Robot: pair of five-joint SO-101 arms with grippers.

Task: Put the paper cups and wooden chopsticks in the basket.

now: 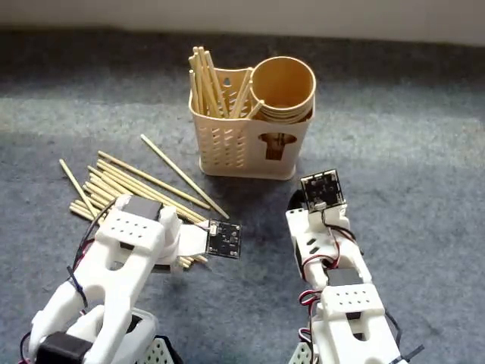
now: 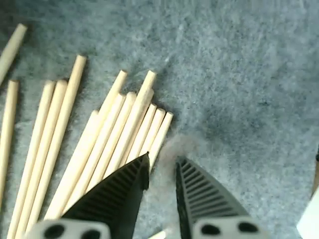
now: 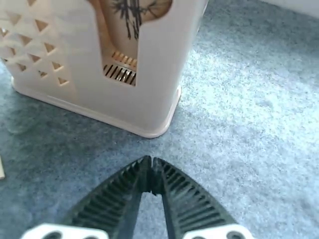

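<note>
A cream basket (image 1: 246, 148) stands at the back middle of the grey carpet. It holds several wooden chopsticks (image 1: 208, 80) and stacked paper cups (image 1: 283, 89). A pile of loose chopsticks (image 1: 125, 186) lies on the carpet to its front left. The left arm (image 1: 129, 243) is over the near end of that pile. My left gripper (image 2: 162, 167) is slightly open just above the carpet, with the chopstick ends (image 2: 124, 132) right beside one finger. My right gripper (image 3: 151, 168) is shut and empty, low over the carpet, facing the basket's wall (image 3: 75, 64).
One chopstick (image 1: 183, 176) lies apart, slanting toward the basket's front. A printed cup (image 3: 134, 12) shows through the basket's cut-out. The right arm (image 1: 333, 273) stands in front of the basket. Bare carpet spreads to the right.
</note>
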